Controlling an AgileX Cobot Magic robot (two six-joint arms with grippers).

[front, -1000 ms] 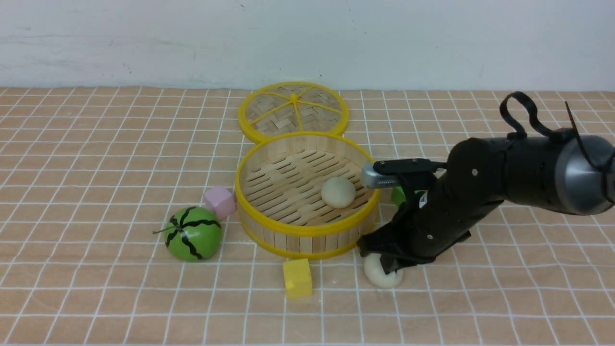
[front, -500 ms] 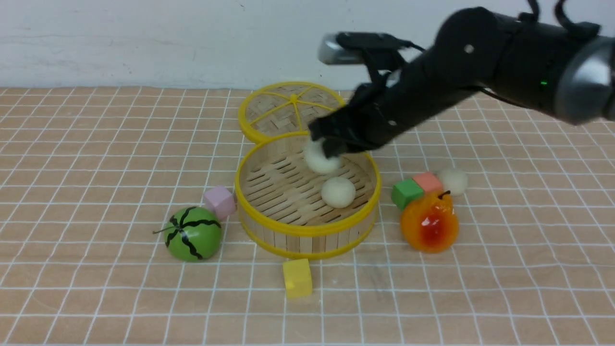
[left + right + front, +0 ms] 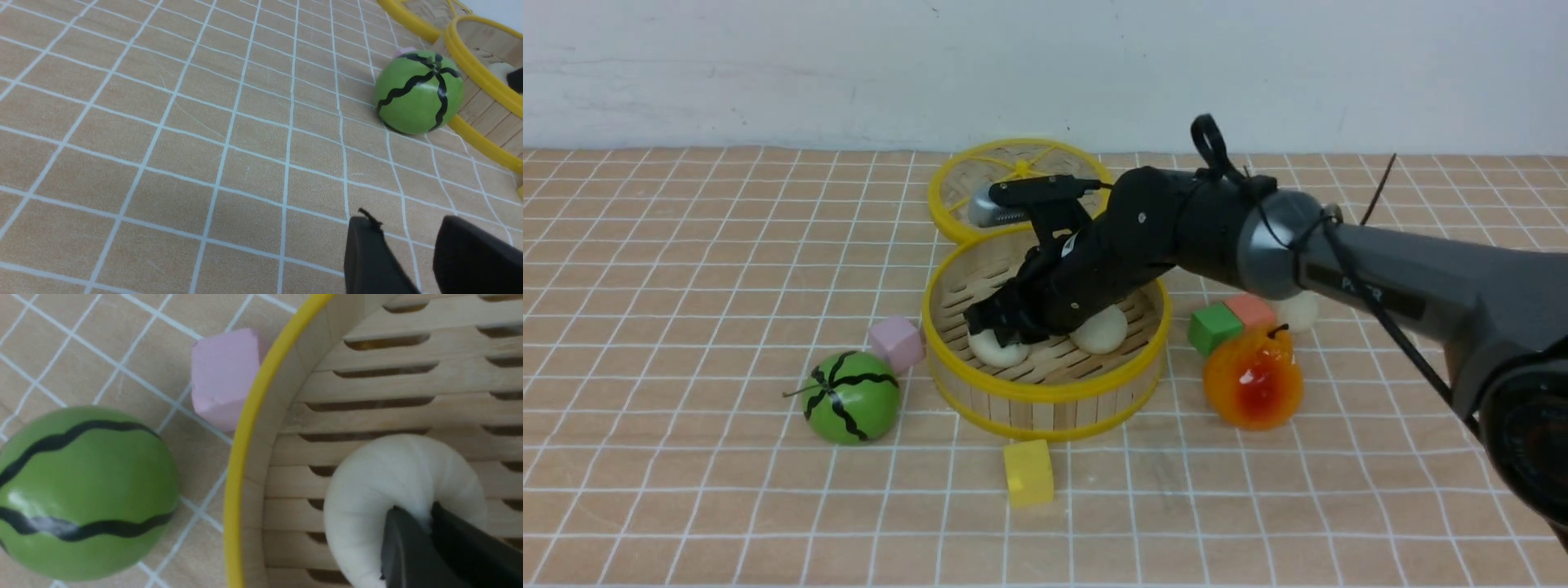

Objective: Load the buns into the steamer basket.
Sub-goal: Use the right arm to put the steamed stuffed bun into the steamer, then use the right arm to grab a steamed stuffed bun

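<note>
The steamer basket [image 3: 1045, 394] stands mid-table. My right gripper [image 3: 995, 328] reaches down into its front-left part, shut on a cream-white bun [image 3: 998, 351] that rests on the slatted floor. In the right wrist view the gripper [image 3: 425, 516] pinches the top of this bun [image 3: 388, 477], close to the basket's yellow rim [image 3: 245, 428]. A second bun [image 3: 1099, 331] lies in the basket beside my arm. A third bun [image 3: 1298, 310] sits on the table to the right, behind the cubes. My left gripper [image 3: 406, 224] hovers open over bare cloth, left of the basket [image 3: 478, 69].
A green watermelon ball [image 3: 851, 398] and a pink cube [image 3: 896, 343] lie left of the basket. A yellow cube [image 3: 1028, 472] lies in front of it. Green cube [image 3: 1214, 328], salmon cube [image 3: 1248, 309] and orange pear [image 3: 1252, 380] are at its right. The woven lid [image 3: 1021, 184] lies behind.
My right arm lifted a bun from the table in front-right of the basket, carried it over the rim and lowered it onto the basket floor at the front left.
</note>
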